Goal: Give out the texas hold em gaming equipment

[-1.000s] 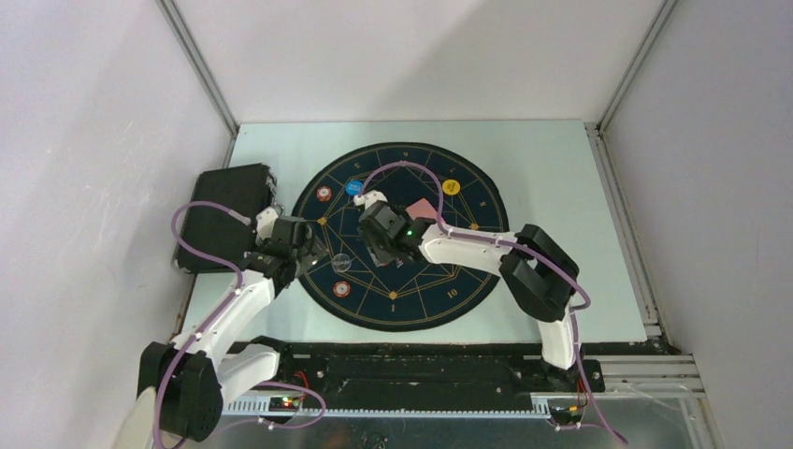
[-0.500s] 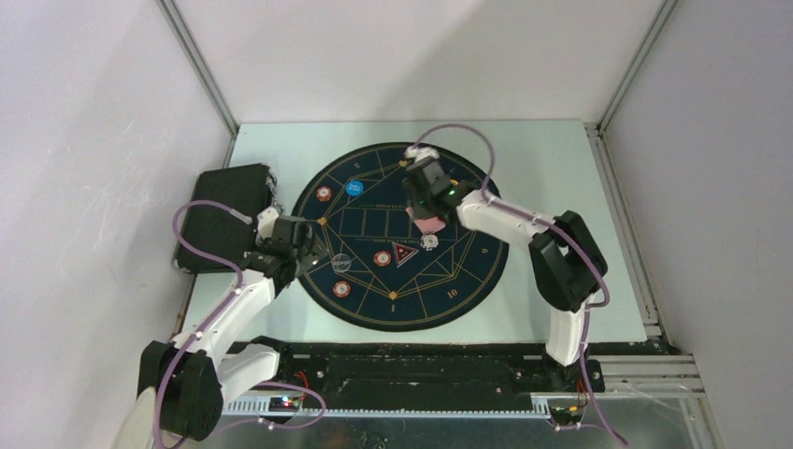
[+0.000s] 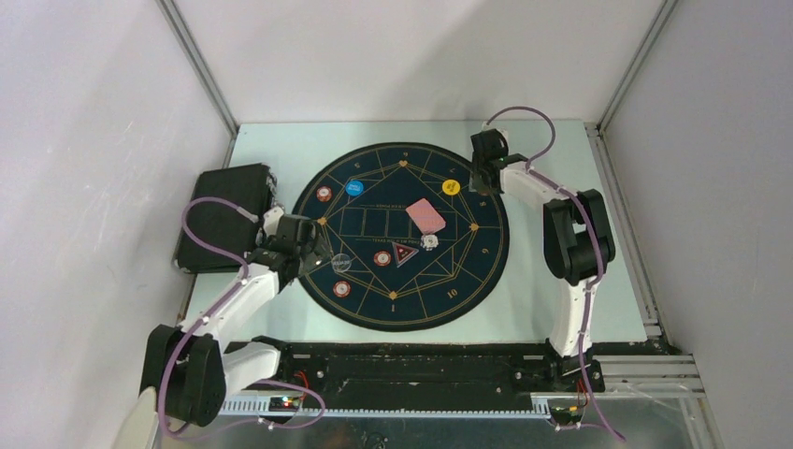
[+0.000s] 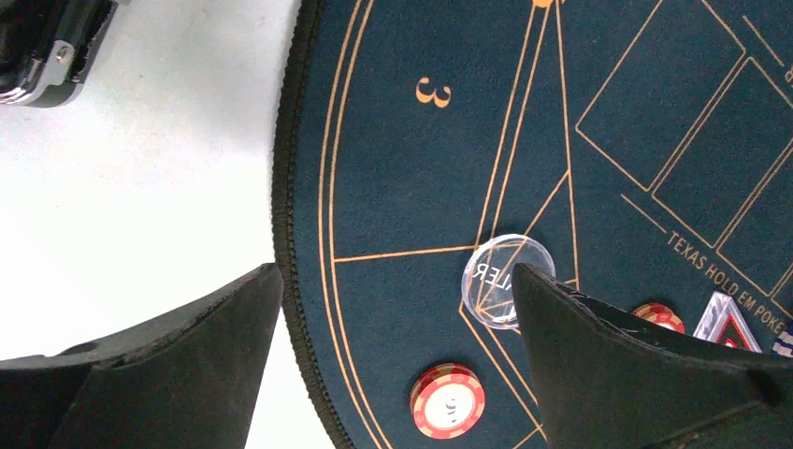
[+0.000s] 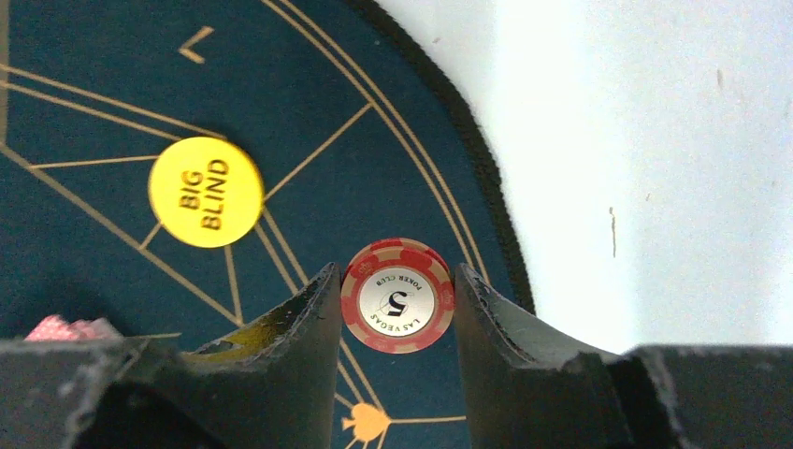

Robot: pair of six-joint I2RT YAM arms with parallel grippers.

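The dark round mat (image 4: 393, 187) carries gold print. A "3" stands in the upper middle of the left wrist view, and "TEXAS HOLD EM POKE" runs along the lower right of that view, cut off at the frame edge. In the top view a "10" can be read in the mat's lower right part.

The clear disc (image 4: 494, 273), low in the middle of the left wrist view, shows white letters "LER"; the rest is covered.

In the right wrist view, the yellow chip (image 5: 206, 192) at the left says "BIG BLIND" in black. The red-and-white chip (image 5: 397, 296) at lower centre bears "5", "POKER CLUB" and "LAS VEGAS".
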